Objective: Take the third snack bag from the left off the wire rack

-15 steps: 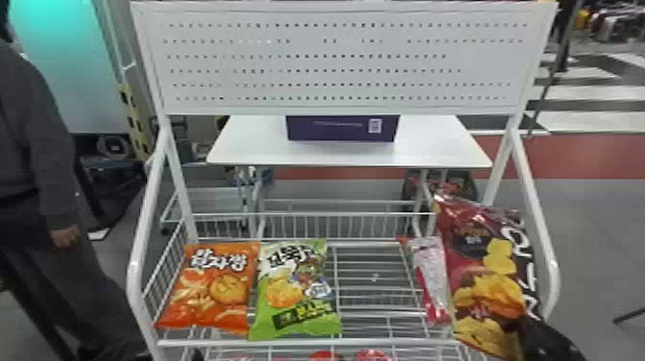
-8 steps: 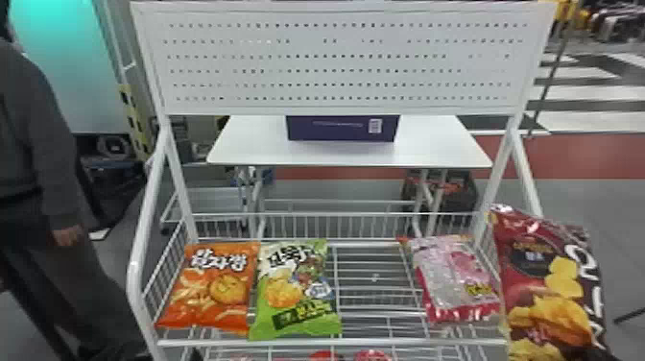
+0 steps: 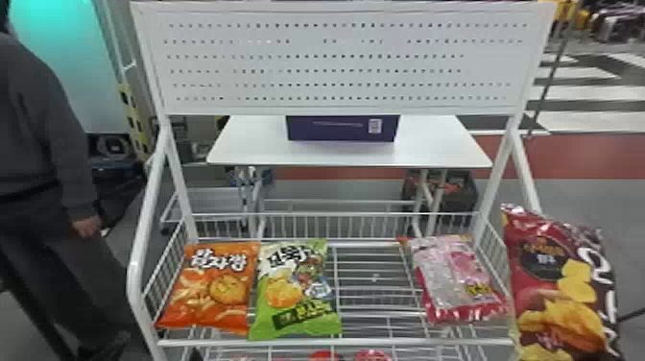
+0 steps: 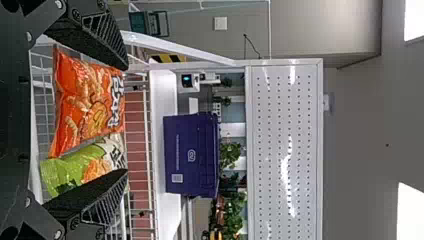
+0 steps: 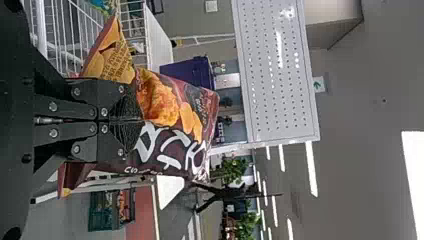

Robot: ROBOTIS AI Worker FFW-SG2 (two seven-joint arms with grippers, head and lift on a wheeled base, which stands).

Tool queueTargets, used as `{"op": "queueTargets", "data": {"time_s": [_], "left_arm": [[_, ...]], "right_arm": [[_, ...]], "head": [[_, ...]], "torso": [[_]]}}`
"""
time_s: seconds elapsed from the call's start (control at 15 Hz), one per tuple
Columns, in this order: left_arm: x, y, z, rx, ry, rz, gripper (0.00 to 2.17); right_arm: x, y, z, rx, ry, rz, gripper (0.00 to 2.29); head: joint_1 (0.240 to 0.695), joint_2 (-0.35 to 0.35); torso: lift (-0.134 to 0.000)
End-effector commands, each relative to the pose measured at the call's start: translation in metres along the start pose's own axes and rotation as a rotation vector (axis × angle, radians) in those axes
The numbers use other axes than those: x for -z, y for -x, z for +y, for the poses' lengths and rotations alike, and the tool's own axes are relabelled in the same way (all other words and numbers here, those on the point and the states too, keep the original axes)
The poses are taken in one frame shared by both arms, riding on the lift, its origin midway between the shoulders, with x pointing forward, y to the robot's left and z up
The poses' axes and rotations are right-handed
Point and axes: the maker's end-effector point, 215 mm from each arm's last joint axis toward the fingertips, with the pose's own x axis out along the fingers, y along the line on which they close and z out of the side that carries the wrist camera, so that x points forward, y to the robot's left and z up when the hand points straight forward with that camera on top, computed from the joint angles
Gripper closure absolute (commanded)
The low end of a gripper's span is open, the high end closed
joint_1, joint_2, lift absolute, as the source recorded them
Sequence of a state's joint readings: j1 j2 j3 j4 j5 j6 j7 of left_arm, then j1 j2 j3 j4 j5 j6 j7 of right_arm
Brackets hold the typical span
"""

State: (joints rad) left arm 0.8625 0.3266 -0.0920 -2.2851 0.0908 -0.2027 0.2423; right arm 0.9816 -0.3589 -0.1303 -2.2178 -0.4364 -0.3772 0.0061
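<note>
Pegboard (image 3: 336, 57) backs the white wire rack (image 3: 144, 269), with a pale counter (image 3: 432, 149) and a blue box (image 3: 341, 128) behind it. My right pincer (image 5: 120, 121) is clamped flat on the lower half of the dark red chip bag (image 3: 556, 283). The bag stands upright in the air just outside the rack's right-hand post (image 3: 526, 168), off the shelf (image 3: 374, 278).

On that shelf lie an orange bag (image 3: 211, 288) and a green bag (image 3: 293, 293) touching it. Then comes a bare stretch of wire, and a pink bag (image 3: 456, 281) against the right wall. My left pincer (image 4: 125, 120) hangs spread wide with nothing in it, facing the orange and green bags.

The risks, as I judge them, all sit with the grip. I pinch the bag low, so its puffed upper half could fold over and drag the slick film out from between my fingers (image 5: 116, 106). Squeezing harder to stop that might crush the chips or burst the seam. The bag hangs close to the post, so a careless swing toward the rack could catch a corner on the wire, twist the bag loose, or knock the pink bag. A quick turn would make it flap and slide.
</note>
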Motion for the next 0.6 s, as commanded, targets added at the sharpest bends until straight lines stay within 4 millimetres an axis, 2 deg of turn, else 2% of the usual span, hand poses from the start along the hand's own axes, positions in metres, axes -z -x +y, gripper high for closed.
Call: {"op": "queueTargets", "data": {"time_s": [0.0, 0.53], "left_arm": [[-0.0022, 0.0017, -0.0005, -0.001, 0.005, -0.003, 0.17], [-0.0026, 0.0035, -0.0003, -0.003, 0.0, -0.001, 0.17]], "right_arm": [[-0.0002, -0.0002, 0.0013, -0.003, 0.001, 0.003, 1.96], [0.0004, 0.0002, 0.0034, -0.009, 0.004, 0.007, 1.96]], "head": [[0.499, 0.0], [0.499, 0.0]], "torso": [[0.0], [0.0]]}}
